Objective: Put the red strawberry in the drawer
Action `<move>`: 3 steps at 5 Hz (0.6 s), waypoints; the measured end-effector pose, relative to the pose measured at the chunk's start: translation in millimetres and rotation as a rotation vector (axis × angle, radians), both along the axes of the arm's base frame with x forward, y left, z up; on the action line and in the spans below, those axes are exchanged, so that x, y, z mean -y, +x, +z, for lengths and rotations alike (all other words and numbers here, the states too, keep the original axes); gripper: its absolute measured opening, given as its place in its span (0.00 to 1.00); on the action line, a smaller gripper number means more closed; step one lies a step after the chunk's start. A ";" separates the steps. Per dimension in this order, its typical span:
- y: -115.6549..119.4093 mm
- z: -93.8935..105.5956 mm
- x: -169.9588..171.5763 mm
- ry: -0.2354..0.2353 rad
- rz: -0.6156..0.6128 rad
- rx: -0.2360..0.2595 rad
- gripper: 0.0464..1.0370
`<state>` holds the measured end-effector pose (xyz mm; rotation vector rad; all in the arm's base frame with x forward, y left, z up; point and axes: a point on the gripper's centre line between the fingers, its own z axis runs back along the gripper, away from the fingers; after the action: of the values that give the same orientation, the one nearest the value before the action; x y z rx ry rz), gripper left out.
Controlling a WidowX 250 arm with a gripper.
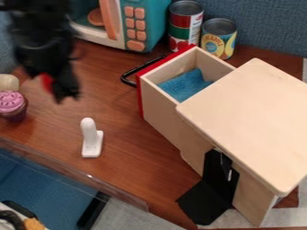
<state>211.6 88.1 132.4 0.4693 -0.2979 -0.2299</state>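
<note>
Red showed in a small patch, most likely the strawberry (46, 82), up in the black gripper (55, 87) over the left part of the wooden tabletop, well apart from the open drawer (159, 105). The fingers appeared to be pinching it, though dark parts overlapped it so much that the grip was a judgement. A toy berry of that sort would probably have been light, stiff or only slightly yielding, and hard to harm; a smooth, tapered skin could have made it slip or turn. Its widest part, taken from both sides with modest pressure, looked the safest hold. Most of its shape was hidden, so neither its tip nor its stem end could be told. The upper arm was cut off by the top edge, as was part of the teal toy microwave (153, 20), and the pink-topped toy cupcake (10, 102) ran off the left edge. The cabinet's wooden top (246, 121) covered the drawer's rear, and a blue cloth (183, 87) hid some of its floor.
</note>
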 end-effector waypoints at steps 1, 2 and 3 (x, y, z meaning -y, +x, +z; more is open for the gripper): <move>23.0 -0.3 37.9 0.061 -0.050 -0.048 0.68; 48.2 -7.5 61.9 0.056 -0.067 -0.114 0.68; 80.3 -6.1 80.9 0.002 -0.084 -0.122 0.68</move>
<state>291.9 7.2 126.4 0.4434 -0.1985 -0.3399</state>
